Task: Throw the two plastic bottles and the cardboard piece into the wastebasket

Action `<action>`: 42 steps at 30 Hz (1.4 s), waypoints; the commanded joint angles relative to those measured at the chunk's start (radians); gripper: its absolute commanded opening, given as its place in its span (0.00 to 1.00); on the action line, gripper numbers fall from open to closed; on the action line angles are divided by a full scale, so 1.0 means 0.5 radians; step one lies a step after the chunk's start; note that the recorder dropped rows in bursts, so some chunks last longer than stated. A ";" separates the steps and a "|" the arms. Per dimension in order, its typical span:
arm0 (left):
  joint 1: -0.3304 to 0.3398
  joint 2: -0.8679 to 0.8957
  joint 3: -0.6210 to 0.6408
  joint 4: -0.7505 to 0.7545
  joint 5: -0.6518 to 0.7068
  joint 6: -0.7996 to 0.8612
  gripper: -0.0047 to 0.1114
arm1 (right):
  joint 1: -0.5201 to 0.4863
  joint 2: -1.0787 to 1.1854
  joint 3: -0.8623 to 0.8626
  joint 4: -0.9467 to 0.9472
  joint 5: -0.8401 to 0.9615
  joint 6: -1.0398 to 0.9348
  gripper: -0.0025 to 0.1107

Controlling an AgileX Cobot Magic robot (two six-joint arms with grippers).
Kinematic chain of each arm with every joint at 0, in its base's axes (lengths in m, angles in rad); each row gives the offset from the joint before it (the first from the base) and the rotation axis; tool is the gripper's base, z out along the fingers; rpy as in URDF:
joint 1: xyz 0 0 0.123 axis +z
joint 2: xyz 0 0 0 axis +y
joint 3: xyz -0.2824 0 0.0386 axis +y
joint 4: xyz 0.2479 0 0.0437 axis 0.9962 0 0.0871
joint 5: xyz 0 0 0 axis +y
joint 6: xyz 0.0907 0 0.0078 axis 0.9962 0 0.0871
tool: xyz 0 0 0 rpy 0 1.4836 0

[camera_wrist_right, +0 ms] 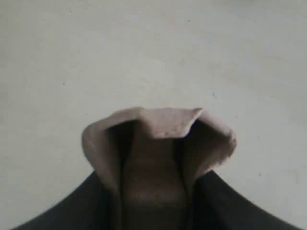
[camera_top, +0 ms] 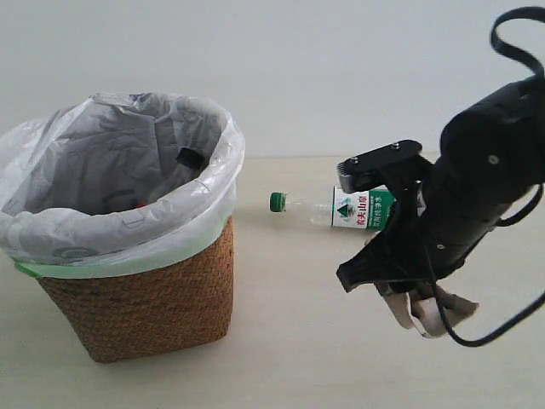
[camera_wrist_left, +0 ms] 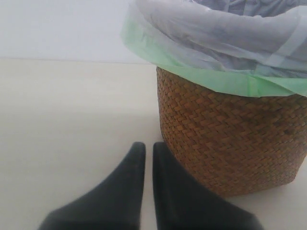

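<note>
The wicker wastebasket [camera_top: 145,298] with its white bag liner stands at the left, and the black-capped bottle [camera_top: 183,162] lies inside it. Behind my right arm, the green-capped bottle [camera_top: 315,207] lies on its side on the table. Low over the table at the right, my right gripper [camera_top: 421,311] is shut on the cardboard piece [camera_top: 436,317]. In the right wrist view the grey-brown cardboard piece [camera_wrist_right: 158,139] is pinched between the dark fingers of my right gripper [camera_wrist_right: 154,191]. My left gripper [camera_wrist_left: 149,148] is shut and holds nothing, just beside the wastebasket [camera_wrist_left: 230,139].
The pale table [camera_top: 298,341] stretches between the basket and my right arm. A plain white wall rises behind it. The right arm's black cable [camera_top: 511,43] loops at the upper right.
</note>
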 commanded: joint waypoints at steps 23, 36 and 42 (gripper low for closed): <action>0.007 -0.005 0.006 0.004 -0.006 -0.017 0.09 | -0.641 -0.473 0.127 -0.532 0.171 0.367 0.02; 0.007 -0.005 0.006 0.004 -0.006 -0.017 0.09 | 0.253 0.064 -1.128 0.664 -0.070 -0.264 0.39; 0.007 -0.005 0.006 0.004 -0.006 -0.017 0.09 | 0.334 0.374 -1.854 0.625 0.357 -0.019 0.65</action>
